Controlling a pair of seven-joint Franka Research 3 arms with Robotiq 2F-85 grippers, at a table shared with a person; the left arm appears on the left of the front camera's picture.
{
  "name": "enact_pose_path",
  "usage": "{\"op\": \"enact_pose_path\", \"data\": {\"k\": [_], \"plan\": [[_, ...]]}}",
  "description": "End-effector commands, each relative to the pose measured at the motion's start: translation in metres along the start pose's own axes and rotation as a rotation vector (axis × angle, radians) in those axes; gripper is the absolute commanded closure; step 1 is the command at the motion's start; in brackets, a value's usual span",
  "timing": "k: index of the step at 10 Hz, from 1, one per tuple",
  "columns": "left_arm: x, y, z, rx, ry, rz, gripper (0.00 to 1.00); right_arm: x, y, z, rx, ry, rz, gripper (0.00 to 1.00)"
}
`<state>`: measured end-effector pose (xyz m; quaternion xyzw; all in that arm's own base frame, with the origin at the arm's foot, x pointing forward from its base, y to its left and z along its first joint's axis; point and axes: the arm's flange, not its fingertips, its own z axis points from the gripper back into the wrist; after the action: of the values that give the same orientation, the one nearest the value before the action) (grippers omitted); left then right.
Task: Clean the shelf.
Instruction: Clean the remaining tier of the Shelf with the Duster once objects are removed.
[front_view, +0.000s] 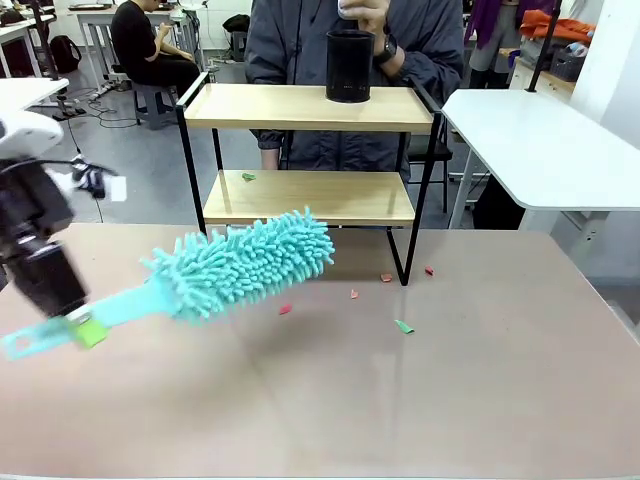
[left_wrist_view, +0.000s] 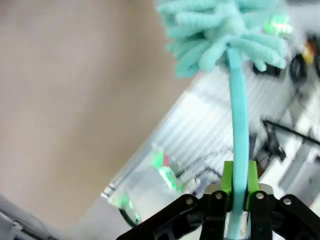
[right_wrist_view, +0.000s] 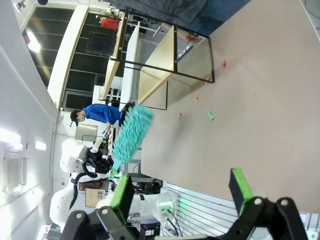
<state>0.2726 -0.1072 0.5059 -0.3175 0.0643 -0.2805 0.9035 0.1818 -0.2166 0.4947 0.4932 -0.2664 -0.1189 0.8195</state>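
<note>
Because the brown table (front_view: 450, 400) lies wide and mostly bare on the robot's side, the main hazards sit at its far part, where the shelf (front_view: 310, 105) stands on its thin black legs just in front of a person. A hard sideways sweep could shove or tip so light a rack, since nothing braces it. The teal duster (front_view: 250, 262) is next: the left gripper (front_view: 85, 325) is clamped narrow on the flat handle near its tail end, so the fluffy head hangs far out, and pressure on a board may twist the handle between the green pads (left_wrist_view: 227, 180). The black mesh cup (front_view: 349, 65) on the top board, with the person's hand (front_view: 365, 15) close above it, could be knocked over or off the back edge by a stroke along that board. Small paper scraps (front_view: 403, 326) on the table, and one green scrap (front_view: 248, 177) on the lower board, could be flicked to the floor. The right gripper (right_wrist_view: 181, 189) stands wide open and empty, well back from everything. For room, the table in front of the shelf is open. The slot between the two boards looks low for the duster head, and the frame posts at each end limit how far a stroke can run.
</note>
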Motion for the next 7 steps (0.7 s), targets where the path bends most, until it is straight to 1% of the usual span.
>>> {"op": "enact_pose_path", "data": {"k": [1, 2, 3, 4, 5, 6, 7], "plan": [[0.013, -0.008, -0.006, 0.109, -0.202, 0.125, 0.87, 0.001, 0.001, -0.002, 0.025, -0.015, 0.026, 0.0], [0.014, -0.012, -0.003, 0.138, -0.271, 0.133, 0.87, 0.001, 0.001, -0.002, 0.025, -0.015, 0.026, 0.0], [0.01, -0.016, -0.001, 0.006, -0.133, -0.006, 0.87, 0.001, 0.001, -0.002, 0.025, -0.015, 0.026, 0.0], [0.018, -0.003, 0.01, 0.093, -0.201, 0.099, 0.87, 0.001, 0.001, -0.002, 0.025, -0.015, 0.026, 0.0], [0.018, -0.003, 0.01, 0.093, -0.201, 0.099, 0.87, 0.001, 0.001, -0.002, 0.025, -0.015, 0.026, 0.0], [0.018, -0.011, 0.007, 0.086, -0.2, 0.073, 0.87, 0.001, 0.001, -0.002, 0.025, -0.015, 0.026, 0.0], [0.023, -0.012, 0.007, 0.118, -0.257, 0.102, 0.87, 0.001, 0.001, -0.002, 0.025, -0.015, 0.026, 0.0]]}}
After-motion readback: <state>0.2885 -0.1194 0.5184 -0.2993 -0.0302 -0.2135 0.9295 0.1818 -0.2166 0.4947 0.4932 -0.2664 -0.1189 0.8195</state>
